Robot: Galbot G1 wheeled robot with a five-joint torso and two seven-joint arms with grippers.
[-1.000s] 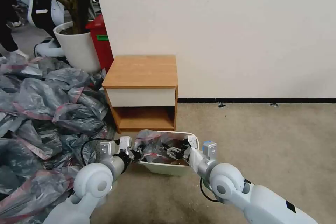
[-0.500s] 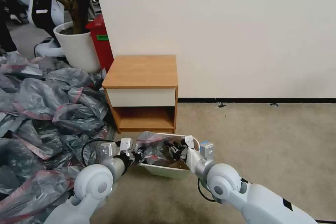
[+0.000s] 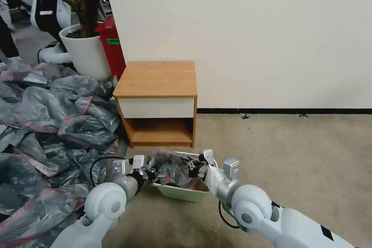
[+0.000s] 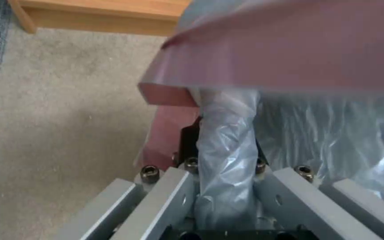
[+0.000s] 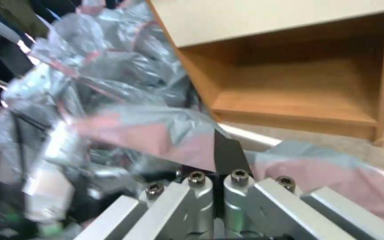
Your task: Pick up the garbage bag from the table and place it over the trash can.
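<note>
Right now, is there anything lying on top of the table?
No, the table top is bare wood; the bag is held over the bin on the floor.

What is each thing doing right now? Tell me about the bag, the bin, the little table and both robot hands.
garbage bag: bunched over the bin's mouth, held at both sides
trash can: upright on the carpet, bag over its top
table: top bare, shelf open
left gripper: shut on the bag
right gripper: shut on the bag's pink band
</note>
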